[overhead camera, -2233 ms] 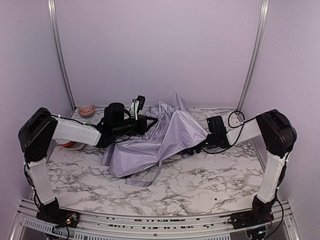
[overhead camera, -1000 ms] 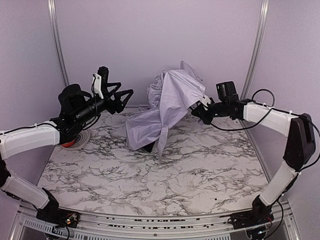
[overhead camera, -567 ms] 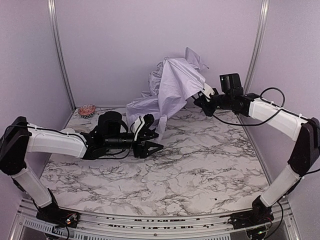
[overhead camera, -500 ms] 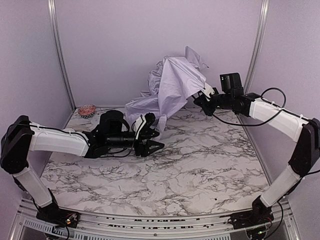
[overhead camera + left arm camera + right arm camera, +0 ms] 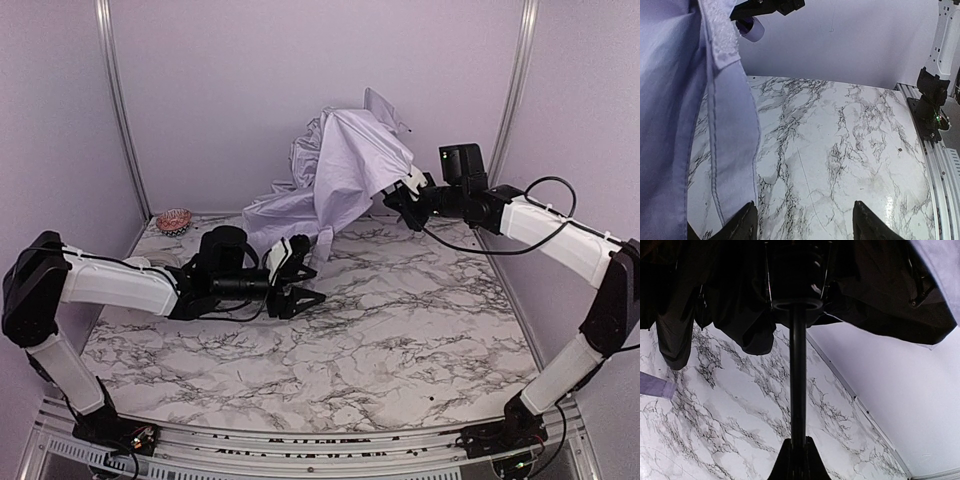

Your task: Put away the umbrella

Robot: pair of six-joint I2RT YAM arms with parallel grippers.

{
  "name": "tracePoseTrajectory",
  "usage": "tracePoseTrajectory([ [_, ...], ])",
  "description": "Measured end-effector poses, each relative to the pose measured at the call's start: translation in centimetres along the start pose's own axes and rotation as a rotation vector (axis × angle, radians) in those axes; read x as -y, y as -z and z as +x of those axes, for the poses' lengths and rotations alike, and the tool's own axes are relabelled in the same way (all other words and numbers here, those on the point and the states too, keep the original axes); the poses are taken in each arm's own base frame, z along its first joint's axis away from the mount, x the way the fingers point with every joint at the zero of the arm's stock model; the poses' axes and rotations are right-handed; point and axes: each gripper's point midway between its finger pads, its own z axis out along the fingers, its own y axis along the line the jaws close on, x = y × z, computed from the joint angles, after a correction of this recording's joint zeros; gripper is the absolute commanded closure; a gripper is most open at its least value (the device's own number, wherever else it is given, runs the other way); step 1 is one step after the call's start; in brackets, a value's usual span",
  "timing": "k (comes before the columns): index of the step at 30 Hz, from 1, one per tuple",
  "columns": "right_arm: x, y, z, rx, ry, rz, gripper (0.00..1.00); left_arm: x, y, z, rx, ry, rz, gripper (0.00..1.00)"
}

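The umbrella (image 5: 345, 170) hangs half collapsed in the air at the back, lavender fabric drooping toward the table. My right gripper (image 5: 398, 205) is shut on its thin black shaft (image 5: 798, 375), just below the black lining (image 5: 735, 290). The small lavender handle (image 5: 752, 29) shows beside that gripper in the left wrist view. My left gripper (image 5: 312, 282) lies low over the marble, open and empty, right under the fabric's lowest edge. In its own view the fabric (image 5: 675, 125) and a hanging strap (image 5: 735, 130) fill the left side, next to the left fingertip (image 5: 746, 222).
A small red-patterned bowl (image 5: 174, 219) sits at the back left corner. The marble table (image 5: 400, 350) is bounded by lavender walls and a metal rail at the near edge (image 5: 300, 440). The right arm's base (image 5: 932, 100) stands at the table's edge.
My left arm swung down from high on the left to low over the table under the fabric, then eased back slightly. The right gripper raised the umbrella off the table.
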Motion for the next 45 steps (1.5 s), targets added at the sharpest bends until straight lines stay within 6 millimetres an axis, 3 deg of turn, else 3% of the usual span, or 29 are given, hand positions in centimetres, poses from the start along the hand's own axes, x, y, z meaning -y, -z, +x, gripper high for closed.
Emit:
tracePoseTrajectory([
  [3,0.0,0.0,0.0,0.0,0.0,-0.001,1.0,-0.1,1.4,0.3,0.0,-0.019,-0.012,0.29],
  [8,-0.1,0.1,-0.2,0.006,0.001,-0.004,1.0,-2.2,2.1,0.6,-0.003,-0.012,-0.055,0.21],
  [16,0.1,1.1,-1.2,0.035,0.008,0.003,1.0,-2.2,-0.5,0.8,-0.004,0.018,0.019,0.21],
  [18,0.1,1.1,-1.3,0.041,0.01,0.003,1.0,-1.6,-1.1,0.6,0.0,0.023,0.049,0.26],
  [20,0.1,1.1,-1.4,0.045,0.011,0.003,1.0,-1.0,-1.6,0.6,-0.001,0.029,0.069,0.43],
  [21,0.1,1.1,-1.4,0.046,0.011,0.002,1.0,-0.9,-1.8,0.7,-0.003,0.033,0.071,0.56],
  [23,0.1,1.1,-1.5,0.051,0.012,-0.001,1.0,-0.5,-2.2,1.1,-0.01,0.034,0.083,0.95],
  [24,0.0,1.1,-1.6,0.053,0.012,-0.002,1.0,-0.4,-2.2,1.2,-0.013,0.044,0.087,1.0],
  [28,0.4,1.3,-1.4,0.057,-0.004,-0.005,1.0,0.0,-1.8,0.8,-0.004,0.037,0.101,1.0],
  [34,3.6,1.9,0.3,0.029,-0.049,0.065,1.0,1.3,2.2,-0.1,0.006,-0.009,0.076,1.0],
  [38,4.6,2.4,0.2,0.013,-0.052,0.085,1.0,1.0,3.4,-1.1,0.003,-0.068,0.04,1.0],
  [45,4.0,4.5,-1.3,0.045,0.02,0.078,1.0,-2.6,5.0,2.8,-0.167,-0.047,-0.02,1.0],
])
